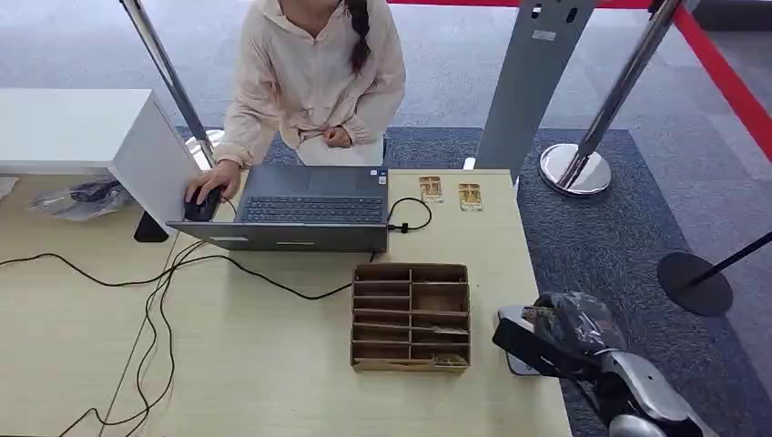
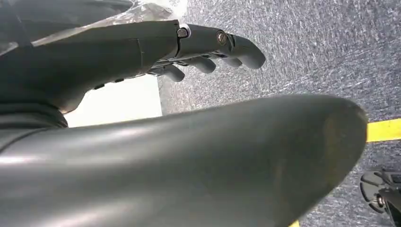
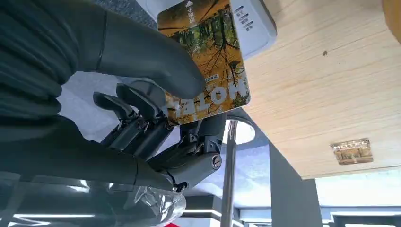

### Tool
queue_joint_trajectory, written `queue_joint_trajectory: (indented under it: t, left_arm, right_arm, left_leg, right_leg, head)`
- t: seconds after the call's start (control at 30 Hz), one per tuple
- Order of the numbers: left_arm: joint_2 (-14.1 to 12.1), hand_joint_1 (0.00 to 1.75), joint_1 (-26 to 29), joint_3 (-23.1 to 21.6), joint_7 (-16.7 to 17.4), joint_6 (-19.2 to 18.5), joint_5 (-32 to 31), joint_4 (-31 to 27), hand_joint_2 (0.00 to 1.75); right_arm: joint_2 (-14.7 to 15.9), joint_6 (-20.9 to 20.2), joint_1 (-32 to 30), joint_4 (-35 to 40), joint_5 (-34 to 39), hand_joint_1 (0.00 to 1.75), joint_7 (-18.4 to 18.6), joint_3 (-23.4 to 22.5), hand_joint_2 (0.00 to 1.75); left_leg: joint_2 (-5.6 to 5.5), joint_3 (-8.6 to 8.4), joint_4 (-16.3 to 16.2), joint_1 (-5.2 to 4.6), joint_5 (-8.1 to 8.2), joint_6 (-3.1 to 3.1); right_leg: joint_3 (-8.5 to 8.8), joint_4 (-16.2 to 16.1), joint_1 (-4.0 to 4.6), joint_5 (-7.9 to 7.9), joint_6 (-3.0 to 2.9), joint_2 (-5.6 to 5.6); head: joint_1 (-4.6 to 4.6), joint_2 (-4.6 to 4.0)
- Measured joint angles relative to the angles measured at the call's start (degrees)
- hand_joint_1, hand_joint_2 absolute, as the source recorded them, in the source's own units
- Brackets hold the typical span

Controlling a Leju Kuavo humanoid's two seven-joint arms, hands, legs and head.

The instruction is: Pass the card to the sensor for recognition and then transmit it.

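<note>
Overhead, from the head view, a pale wooden table (image 1: pixel 273 364) stood on grey carpet (image 1: pixel 637 228), with a red barrier belt (image 1: pixel 728 86) at the far right. Two chrome barrier posts rose beyond the table, one at the far left (image 1: pixel 159 59) and one on a round base at the right (image 1: pixel 583 168), beside a grey upright stand (image 1: pixel 528 82); a dark round base (image 1: pixel 696 284) sat further right. A person (image 1: pixel 314 77) sat behind an open laptop (image 1: pixel 300 208), one hand on a mouse (image 1: pixel 200 205). A white box (image 1: pixel 91 132) occupied the far left of the table, and black cables (image 1: pixel 164 300) ran across the surface. A brown compartmented tray (image 1: pixel 411 317) stood near the table's right edge; what lay in its slots could not be made out. Two small cards (image 1: pixel 431 188) (image 1: pixel 470 196) lay flat beside the laptop. The right hand (image 1: pixel 555 332) was over the white sensor (image 1: pixel 514 319) at the table's edge.

From the left wrist view, the left hand (image 2: pixel 208 52) held nothing, its fingers extended and slightly apart over grey carpet with a yellow line (image 2: pixel 384 130).

From the right wrist view, the right hand (image 3: pixel 151 109) pinched one card (image 3: pixel 208 61), printed with autumn trees, between thumb and fingers. The card lay against the white sensor (image 3: pixel 255 23), which rested on the wooden table (image 3: pixel 321 104). One small card (image 3: pixel 352 151) lay further along the surface.
</note>
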State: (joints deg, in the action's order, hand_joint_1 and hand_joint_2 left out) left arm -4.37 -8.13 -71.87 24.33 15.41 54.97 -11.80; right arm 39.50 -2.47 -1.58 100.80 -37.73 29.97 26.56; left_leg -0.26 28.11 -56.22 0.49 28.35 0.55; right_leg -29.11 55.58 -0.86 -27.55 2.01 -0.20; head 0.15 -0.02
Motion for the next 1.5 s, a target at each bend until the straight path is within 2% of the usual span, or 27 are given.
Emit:
queue_joint_trajectory:
  t: [0.63,0.83,1.13,1.37,1.5]
  left_arm:
    - [-0.04,0.00,0.00,0.02,-0.28,0.02,-0.44,0.00,0.00]
    - [-0.04,0.00,0.00,0.04,-0.17,0.04,-0.48,0.00,0.00]
    - [-0.04,0.00,0.01,0.04,-0.33,0.04,-0.63,0.00,0.00]
    - [-0.04,0.00,0.01,0.04,-0.55,0.22,-0.81,0.02,0.00]
    - [-0.04,0.00,0.01,0.04,-0.83,0.24,-0.85,0.00,0.00]
  right_arm:
    - [-0.85,1.18,0.55,-2.01,-0.96,1.75,0.52,2.84,1.75]
    - [-1.16,5.40,0.60,-3.12,-5.20,1.75,1.66,2.91,1.75]
    - [-1.86,9.02,0.59,-3.69,-8.41,1.75,1.40,2.23,1.75]
    - [-2.93,13.38,0.57,-3.96,-13.09,1.75,1.36,0.63,1.75]
    - [-3.56,13.90,0.55,-4.17,-13.66,1.75,1.33,-0.29,1.75]
  left_leg:
    - [0.00,-0.01,0.00,0.00,0.00,0.00]
    - [0.00,-0.02,0.00,0.00,0.00,0.00]
    - [0.00,-0.03,0.00,0.00,0.00,0.00]
    - [0.00,-0.05,0.00,0.00,0.00,0.00]
    - [0.00,-0.07,0.00,0.00,0.00,0.00]
  right_leg:
    - [0.00,0.00,0.00,0.00,0.00,0.00]
    - [0.01,0.00,0.00,0.00,0.00,0.00]
    - [0.02,0.00,0.00,0.00,0.00,0.00]
    - [0.04,0.00,0.00,0.00,0.00,0.00]
    - [0.05,0.00,0.00,0.00,0.00,0.00]
  head:
    - [0.02,0.00]
    - [0.00,0.00]
    - [0.02,0.02]
    - [0.02,0.00]
    - [0.02,0.00]
